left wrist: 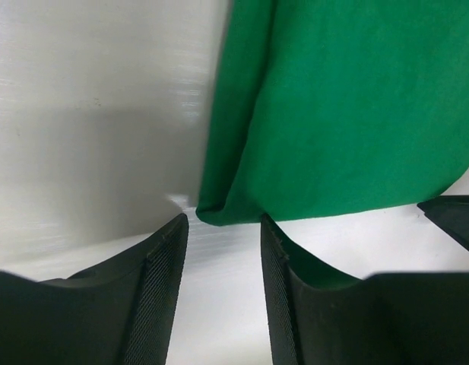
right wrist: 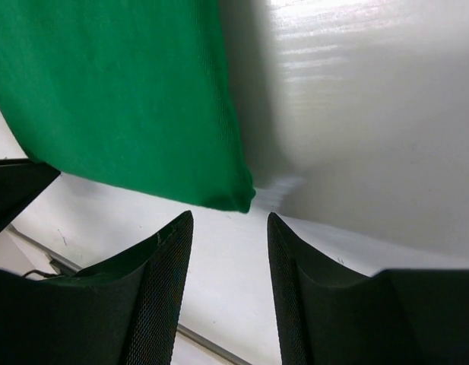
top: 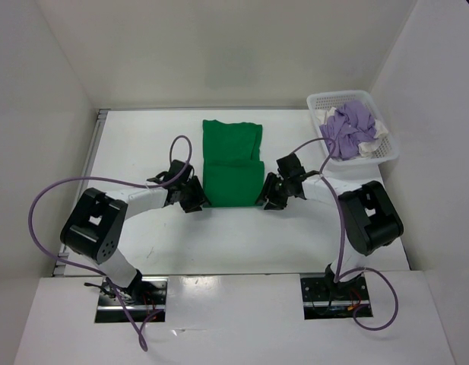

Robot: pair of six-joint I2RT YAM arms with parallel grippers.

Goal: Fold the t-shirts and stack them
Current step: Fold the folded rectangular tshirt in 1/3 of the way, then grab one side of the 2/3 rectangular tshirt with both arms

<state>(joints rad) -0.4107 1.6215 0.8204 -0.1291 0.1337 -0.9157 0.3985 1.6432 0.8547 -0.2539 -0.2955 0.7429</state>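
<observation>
1. Folded green t-shirt (top: pixel 232 163) lies at centre of the counter (top: pixel 143 144).
2. Left hand (top: pixel 193 199) and right hand (top: pixel 267 199) flank its near corners, both parted, gripping nothing.
3. Far right, basket (top: pixel 375 161) holds purple t-shirt (top: pixel 348 128) and white t-shirt (top: pixel 379 129).

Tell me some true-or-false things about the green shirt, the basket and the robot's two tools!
1. The green t-shirt lies on the table. True.
2. The purple t-shirt is spread flat on the table. False: it is bunched up in the basket.
3. The left tool is squeezing the green t-shirt. False: its jaws stand apart with nothing between them, and the shirt's corner lies just ahead.
4. The right tool is open. True.
5. A white t-shirt shares the basket with the purple one. True.
</observation>
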